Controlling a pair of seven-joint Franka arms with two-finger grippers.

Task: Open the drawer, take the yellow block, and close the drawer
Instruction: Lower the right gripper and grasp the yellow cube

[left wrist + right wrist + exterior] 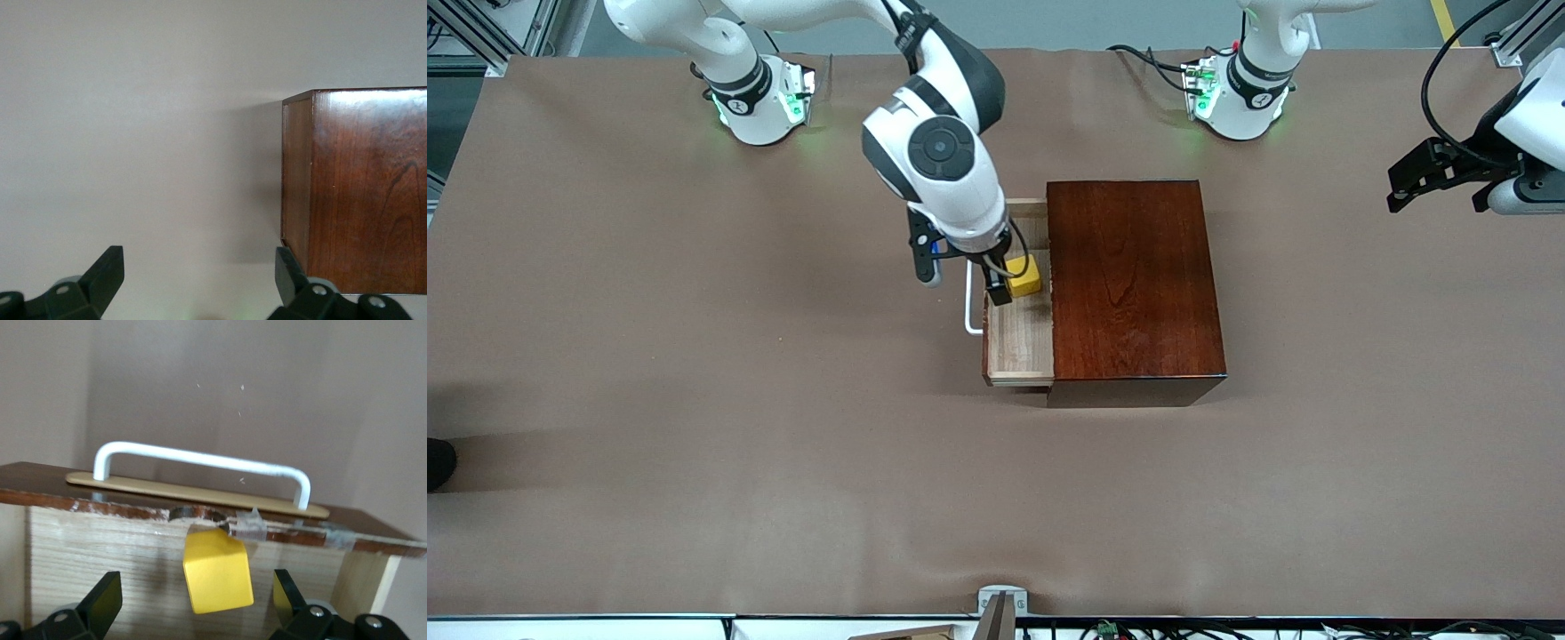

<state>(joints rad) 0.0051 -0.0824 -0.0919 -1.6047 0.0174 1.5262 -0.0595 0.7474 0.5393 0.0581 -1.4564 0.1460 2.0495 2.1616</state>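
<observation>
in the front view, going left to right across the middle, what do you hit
White handle → right gripper over the open drawer → yellow block → wooden box → left gripper, waiting.

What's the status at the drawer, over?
Right tool open, above the pulled-out pale-wood drawer, over the small yellow cube. Left tool open, waiting at its end. Nothing blocking.

Brown-covered table [694, 356]; wooden box [1129, 284] on it.
</observation>
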